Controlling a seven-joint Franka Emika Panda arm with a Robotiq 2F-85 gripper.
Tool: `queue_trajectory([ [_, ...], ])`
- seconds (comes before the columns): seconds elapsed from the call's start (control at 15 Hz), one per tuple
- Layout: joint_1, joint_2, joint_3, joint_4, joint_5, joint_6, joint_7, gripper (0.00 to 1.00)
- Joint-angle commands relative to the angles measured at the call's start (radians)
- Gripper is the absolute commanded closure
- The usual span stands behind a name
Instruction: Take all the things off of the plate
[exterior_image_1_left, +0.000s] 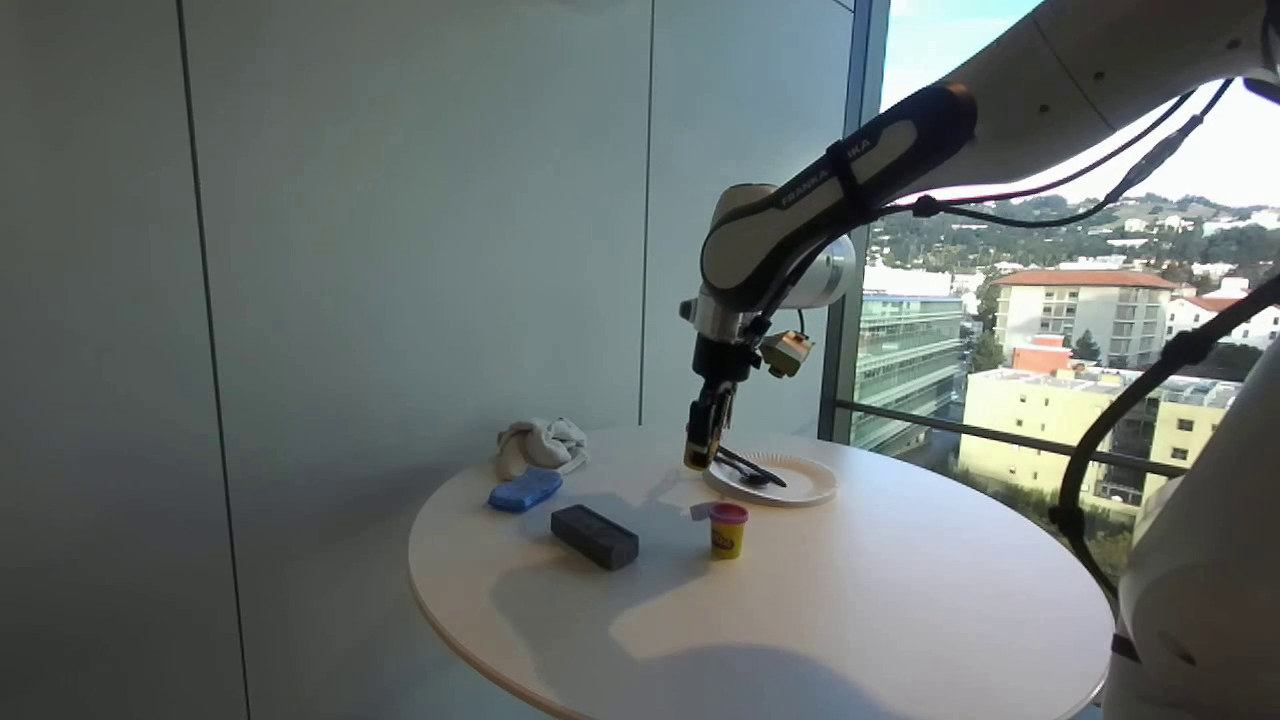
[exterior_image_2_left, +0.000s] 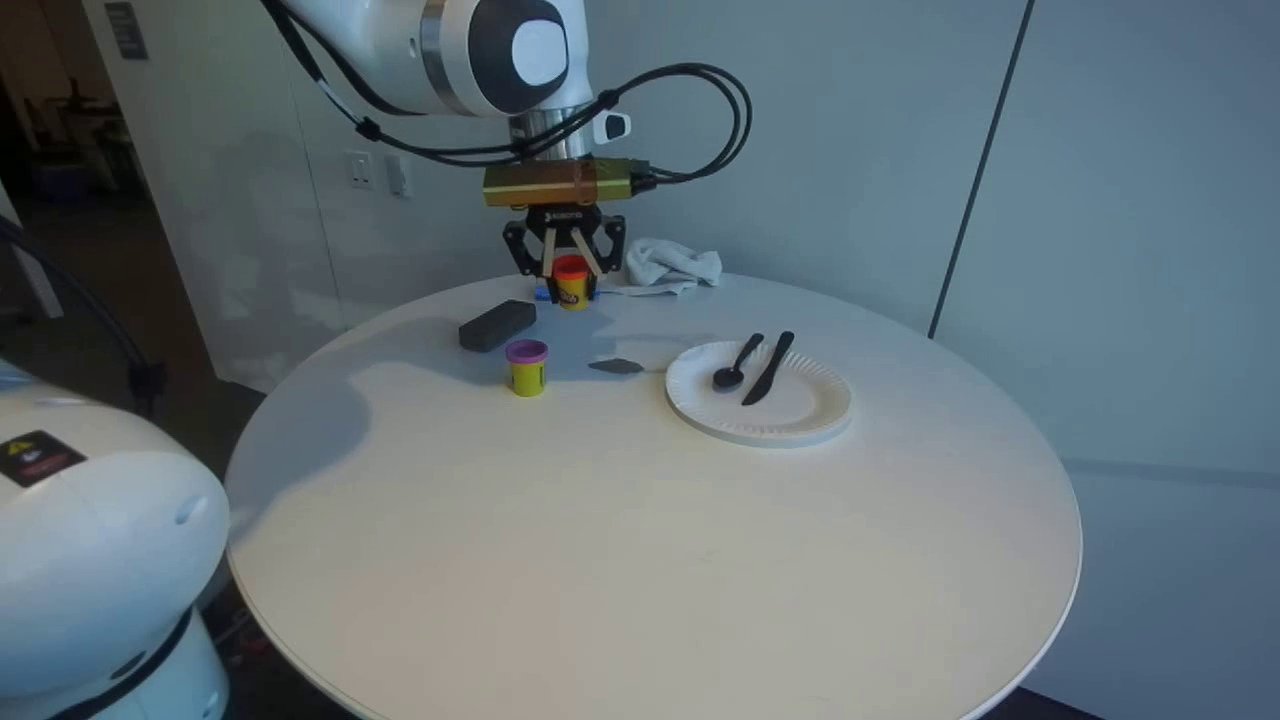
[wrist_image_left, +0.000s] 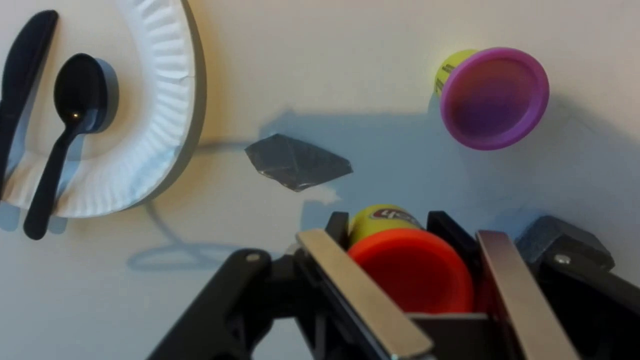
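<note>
Item in grasp: red-lidded tub, raised above the desk — spoon and knife on the plate.
The end effector clasps the tub from both sides, apart from the plate. Both utensils are black and lie side by side, handles crossing the rim. A purple-lidded tub stands upright on the desk near a dark block; a grey patch lies between that tub and the plate — a blue item and crumpled cloth lie toward the wall.
</note>
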Motion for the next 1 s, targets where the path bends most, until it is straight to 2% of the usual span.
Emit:
queue_trajectory([
  [0.0, -0.012, 0.074, 0.009, 0.039, -0.024, -0.024, 0.003, 0.79],
  [0.93, -0.032, 0.237, 0.026, 0.138, -0.042, -0.021, 0.001, 0.79],
])
